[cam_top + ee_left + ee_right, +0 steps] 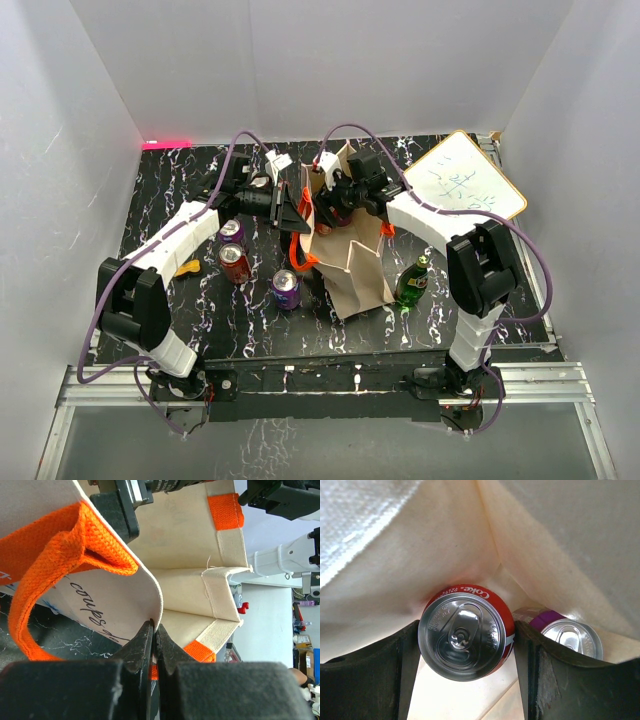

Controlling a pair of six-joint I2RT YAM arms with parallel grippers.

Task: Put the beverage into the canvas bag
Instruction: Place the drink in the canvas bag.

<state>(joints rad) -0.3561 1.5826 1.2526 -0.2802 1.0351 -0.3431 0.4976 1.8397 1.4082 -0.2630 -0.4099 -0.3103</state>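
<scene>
We see the canvas bag (350,270) standing near the middle of the dark marbled table (170,190), its mouth open upward and both arms reaching in to its top. The left gripper (152,631) has its fingers pressed together on the bag's rim, pinching the edge of the canvas just beside the orange handle (55,575), which loops out to the left of the printed side. The right gripper (467,645) is down inside the bag, with beige cloth on every side of it. Its two dark fingers (405,665) sit against opposite sides of the Coke can (465,635), clasping it upright with the pull tab facing the wrist camera. Just to the right of that can, lower in the bag, lies a purple can (567,635), partly hidden behind the right-hand finger. We cannot tell whether the Coke can touches the bag's floor. Out on the table, left of the bag, stands a red can (236,263), with a grape soda can (287,289) nearer the bag. A green bottle (412,283) stands just right of the bag, and a whiteboard (465,180) lies at the far right corner.
</scene>
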